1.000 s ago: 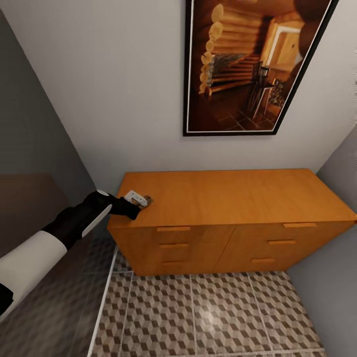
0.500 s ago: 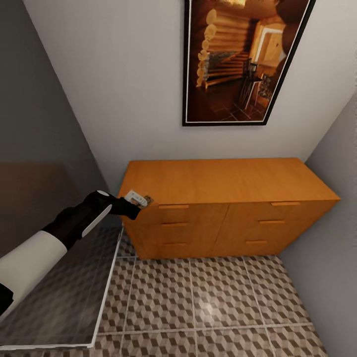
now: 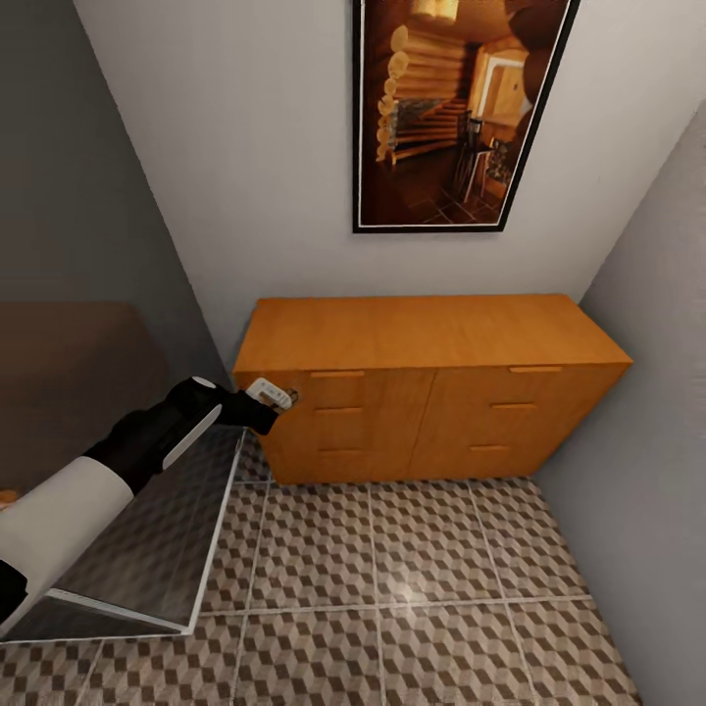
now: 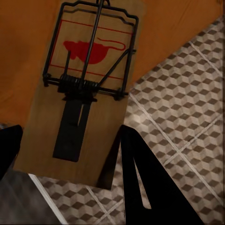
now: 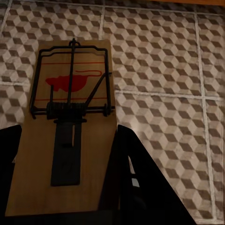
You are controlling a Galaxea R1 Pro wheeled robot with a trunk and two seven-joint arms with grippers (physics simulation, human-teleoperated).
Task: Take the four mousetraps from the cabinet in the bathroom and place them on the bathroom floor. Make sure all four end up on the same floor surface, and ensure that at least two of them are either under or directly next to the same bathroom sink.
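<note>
Two mousetraps, one in the left gripper (image 4: pixel 65 145), mousetrap (image 4: pixel 79 89), one in the right gripper (image 5: pixel 65 173), mousetrap (image 5: pixel 65 131), one cabinet (image 3: pixel 422 338), six drawer handles, one framed picture (image 3: pixel 456 108).

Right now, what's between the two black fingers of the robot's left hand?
A mousetrap. In the left wrist view its wooden board sits between the left gripper fingers, over the cabinet and the tiled floor.
</note>
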